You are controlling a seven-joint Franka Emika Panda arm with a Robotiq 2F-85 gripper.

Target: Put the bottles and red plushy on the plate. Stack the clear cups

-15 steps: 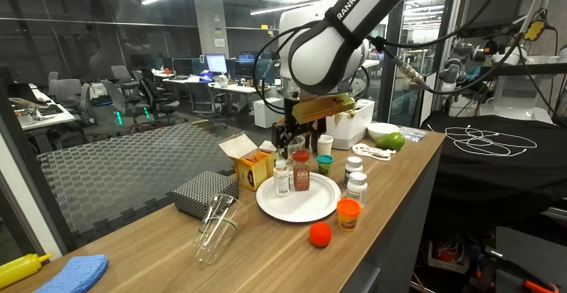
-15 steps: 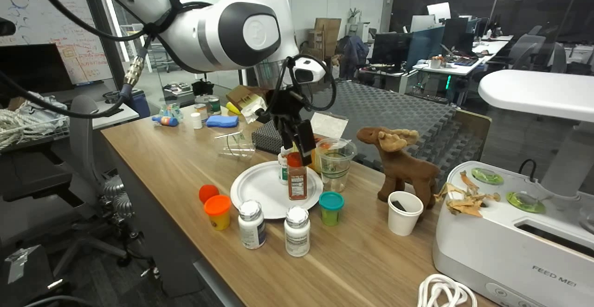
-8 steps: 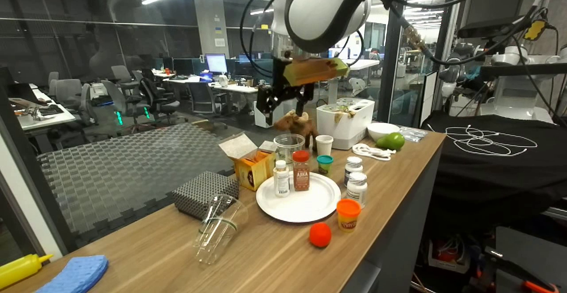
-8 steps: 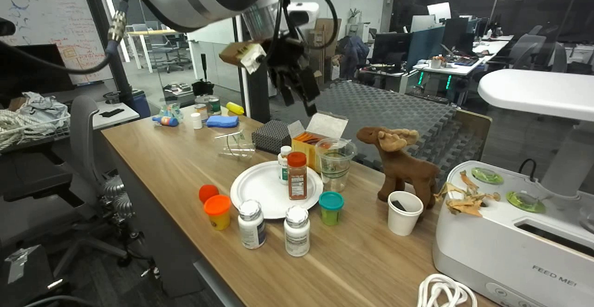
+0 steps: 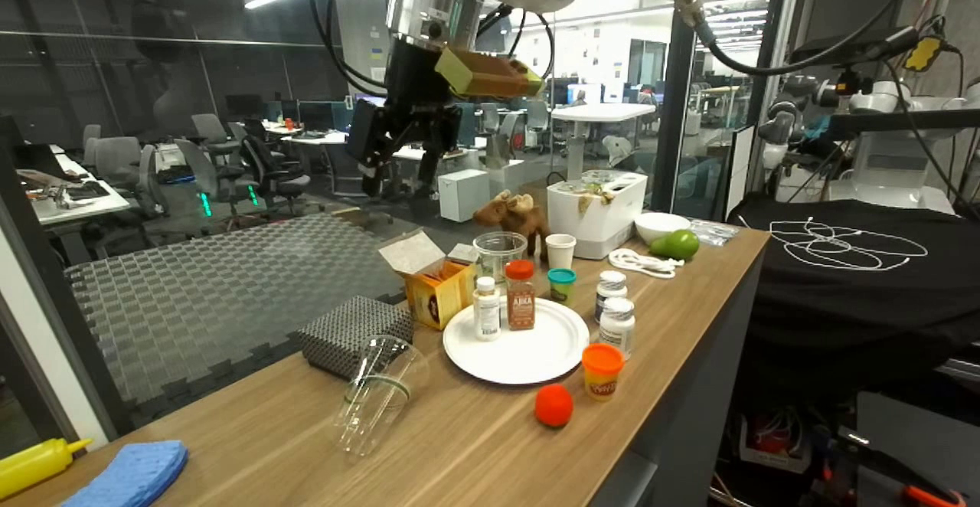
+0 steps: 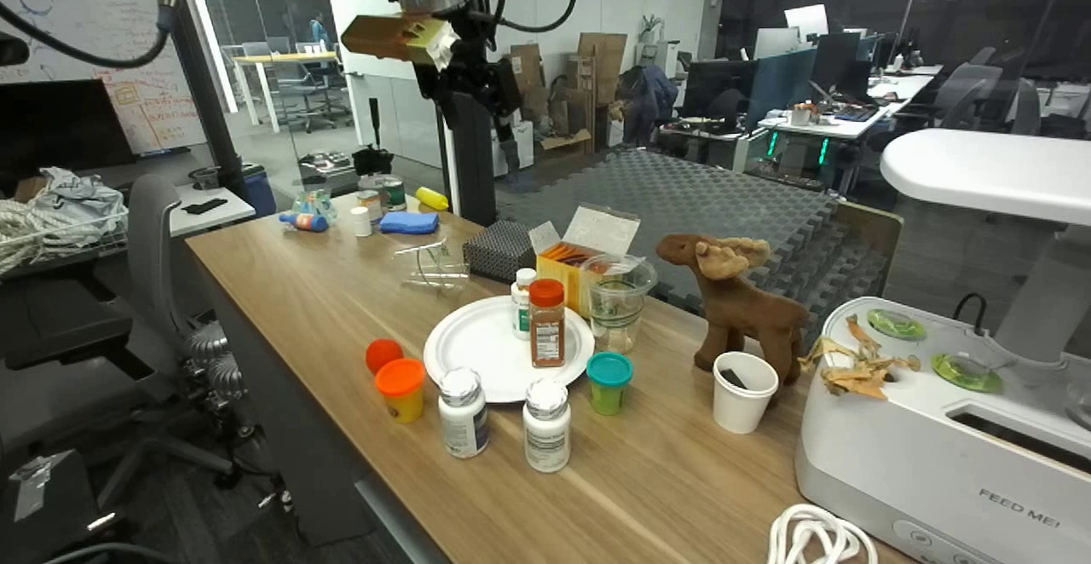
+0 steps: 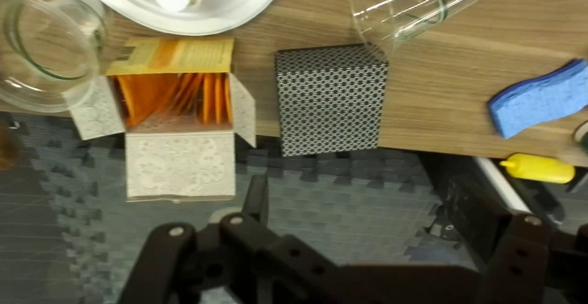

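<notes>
Hand [image 5: 399, 182]: spread wide, holding nothing, aloft; floor mat [image 7: 349, 207] shows between its two sides in the wrist view, so we judge it out past the mat-side edge of the counter [image 5: 467, 446]; we take the step to be an approach to the next piece, which one not settled, best made high and then straight down
Plate [image 5: 536, 361]: on the counter, bearing a white-capped bottle [image 5: 487, 314] and a red-capped bottle [image 5: 521, 305], both upright; we should bring further pieces in from above, keeping off these two
White bottles [image 6: 464, 428]: two, upright on the counter just beside the plate, contact with its rim unclear; we would straddle each below the cap and lift it level
Red plushy [image 5: 553, 406]: on the counter, towards the edge opposite the mat, beside an orange-lidded tub [image 5: 602, 375]; it may roll, so we should centre before closing
Upright clear cup [image 6: 617, 308]: by the mat-side edge, just beside an open yellow box [image 5: 438, 296]; we judge it the natural receiver for stacking
Tipped clear cup [image 5: 375, 407]: on its side near a patterned box [image 5: 356, 331]; its walls look thin, so we would squeeze lightly, turn it base-down and lower it into its mate
</notes>
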